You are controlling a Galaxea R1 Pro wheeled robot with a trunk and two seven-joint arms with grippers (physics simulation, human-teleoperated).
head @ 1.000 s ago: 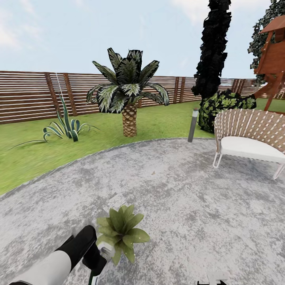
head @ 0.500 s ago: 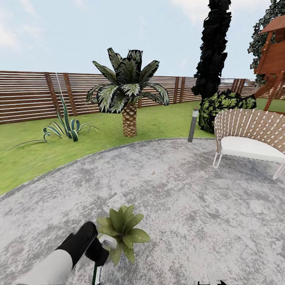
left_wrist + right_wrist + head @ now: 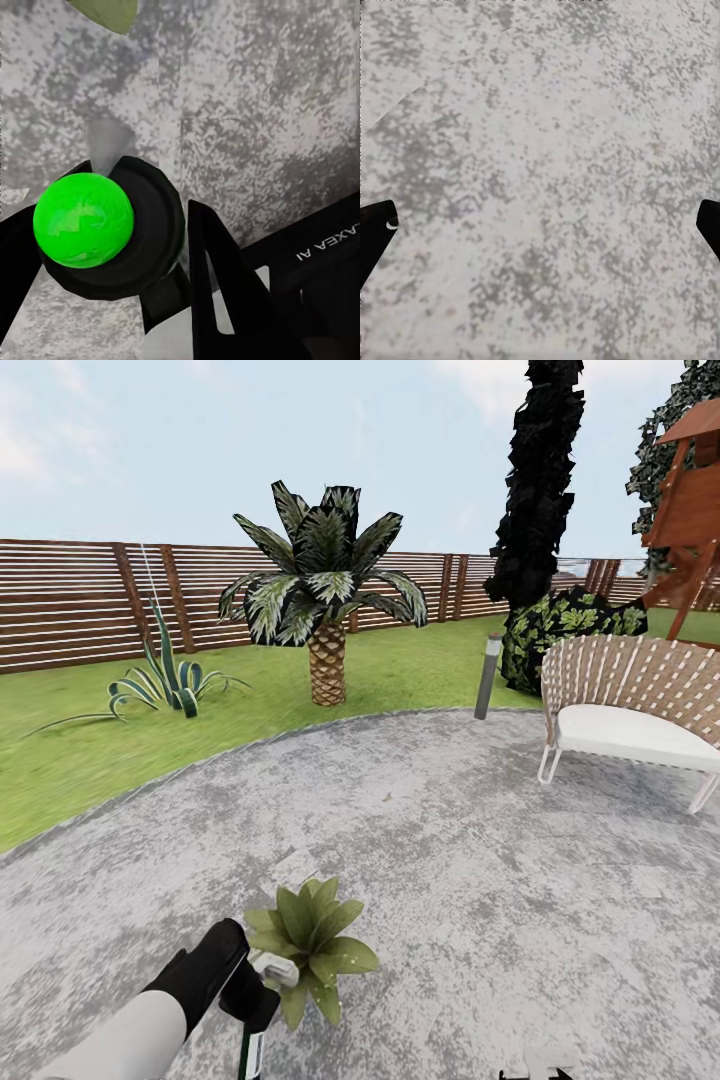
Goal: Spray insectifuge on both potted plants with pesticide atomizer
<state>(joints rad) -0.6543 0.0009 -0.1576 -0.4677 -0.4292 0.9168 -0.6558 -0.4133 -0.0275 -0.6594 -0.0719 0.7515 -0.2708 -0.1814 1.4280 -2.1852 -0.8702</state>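
Note:
One potted plant (image 3: 312,940), a low rosette of green pointed leaves, stands on the grey patio near the bottom of the head view; a leaf tip of it (image 3: 105,10) shows in the left wrist view. My left gripper (image 3: 252,1008) is shut on the pesticide atomizer (image 3: 250,1051), a slim dark green bottle with a white label, held right beside the plant's left leaves. In the left wrist view the atomizer's bright green round end (image 3: 83,219) sits between the black fingers (image 3: 214,270). My right gripper (image 3: 540,225) is open over bare paving, its tips at the frame's edges.
Round grey paved patio (image 3: 450,830) lies ahead, lawn beyond. A palm (image 3: 325,600), an agave clump (image 3: 165,685), a grey bollard lamp (image 3: 487,675) and a woven chair (image 3: 630,705) stand further off, with a slatted fence (image 3: 80,600) behind.
My left gripper has shifted slightly right and up along the plant's side, bringing more of the atomizer's green body into the head view. The camera has not moved.

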